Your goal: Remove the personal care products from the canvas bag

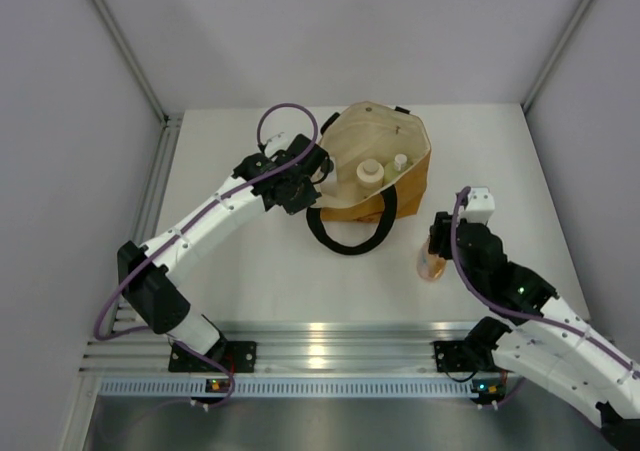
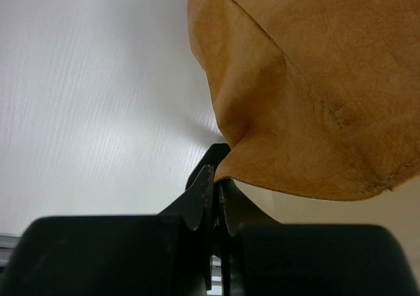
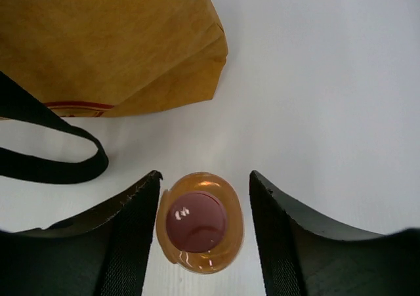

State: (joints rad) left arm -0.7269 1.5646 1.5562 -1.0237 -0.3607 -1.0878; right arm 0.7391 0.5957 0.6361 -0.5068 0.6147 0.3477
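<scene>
A matte white table (image 1: 250,271) fills a booth of pale grey walls (image 1: 350,31), with an aluminium rail (image 1: 330,346) along the near edge. The left end effector (image 2: 216,181) is closed, pinching the rim of the canvas bag (image 1: 372,136). A cream bottle (image 1: 370,173) and a yellow-green bottle (image 1: 400,161) stand inside, just beyond it. The right end effector (image 3: 203,178) is spread open. The orange bottle (image 3: 200,222) stands upright on the table between its fingers, and the bag's black handle (image 3: 59,168) lies to their left.

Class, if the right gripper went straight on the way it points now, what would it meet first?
Probably the orange bottle: it stands between the right gripper's open fingers, pink cap up. Depth is unclear; the fingertips may reach the table first.
</scene>
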